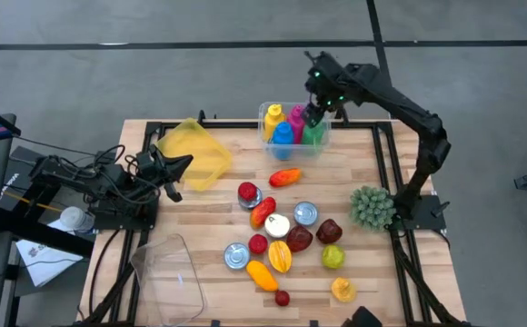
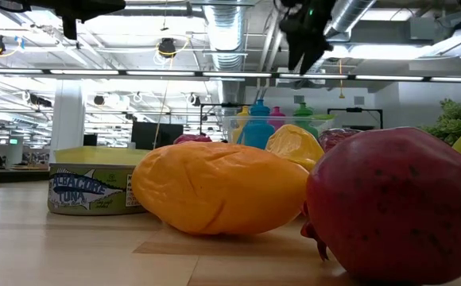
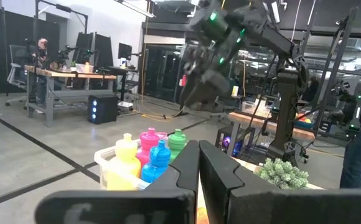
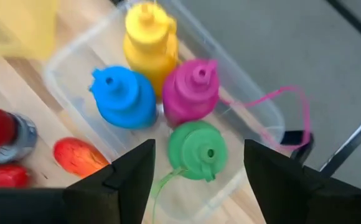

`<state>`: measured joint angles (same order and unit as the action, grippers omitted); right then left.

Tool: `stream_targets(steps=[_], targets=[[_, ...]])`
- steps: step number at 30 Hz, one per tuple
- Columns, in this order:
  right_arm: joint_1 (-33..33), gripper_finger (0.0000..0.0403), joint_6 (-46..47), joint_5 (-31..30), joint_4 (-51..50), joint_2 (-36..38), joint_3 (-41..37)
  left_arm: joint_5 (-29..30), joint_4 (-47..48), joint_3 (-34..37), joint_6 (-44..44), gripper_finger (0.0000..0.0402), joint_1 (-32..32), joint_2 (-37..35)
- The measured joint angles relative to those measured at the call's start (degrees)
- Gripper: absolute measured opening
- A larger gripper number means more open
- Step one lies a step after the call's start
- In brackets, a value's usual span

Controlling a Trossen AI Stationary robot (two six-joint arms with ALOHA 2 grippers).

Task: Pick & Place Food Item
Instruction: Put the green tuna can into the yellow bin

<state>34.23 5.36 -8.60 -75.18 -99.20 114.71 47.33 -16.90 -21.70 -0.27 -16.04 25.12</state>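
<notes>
While parted, right pincer [image 4: 196, 171] hovers above green bottle [image 4: 197, 150] (binned).

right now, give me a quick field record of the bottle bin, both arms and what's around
bin: clear plastic bin at the table's far edge
contents: yellow bottle, blue bottle, pink bottle, green bottle, all upright
right gripper: above the green bottle, jaws open, holding nothing
left gripper: jaws shut, waiting at the table's left by the yellow lid
nearby: toy mango just in front of the bin
</notes>
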Motion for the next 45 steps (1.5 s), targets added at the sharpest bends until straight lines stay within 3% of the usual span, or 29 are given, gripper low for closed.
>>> stream_targets(steps=[6, 13, 19, 23, 27, 30, 37, 45], targets=[[-3.12, 0.0235, -1.08, 1.25, -9.98, 4.00, 10.48, 0.00, -0.44, 0.01, 0.00, 0.0002, 0.00, 0.00], [-9.78, 0.0235, 3.63, 1.18, -11.15, 17.96, 8.71, -0.43, -3.42, -0.82, -0.56, 0.0049, -0.01, 3.50], [-17.97, 0.0235, 12.76, 0.94, -8.82, 29.50, 0.02, -10.14, 1.47, -8.79, -2.37, 0.0130, -0.01, 14.30], [-23.63, 0.0235, 17.73, -2.09, -6.46, 36.18, -8.04, -14.23, 18.86, -19.54, -10.90, 0.0182, -0.01, 23.16], [-28.70, 0.0235, 20.25, -3.54, -1.69, 41.89, -17.64, -21.37, 37.74, -30.41, -17.19, 0.0215, -0.01, 32.50], [-31.74, 0.0235, 21.01, -3.57, 4.07, 45.64, -25.08, -27.45, 46.68, -35.71, -20.15, 0.0233, -0.01, 38.68], [-34.67, 0.0235, 21.71, -3.69, 13.18, 50.36, -37.31, -39.83, 49.50, -35.37, -27.19, 0.0264, -0.25, 48.10], [-36.23, 0.0235, 21.50, -3.52, 14.44, 51.35, -40.10, -37.41, 47.44, -34.52, -27.21, 0.0260, -0.30, 60.72]])
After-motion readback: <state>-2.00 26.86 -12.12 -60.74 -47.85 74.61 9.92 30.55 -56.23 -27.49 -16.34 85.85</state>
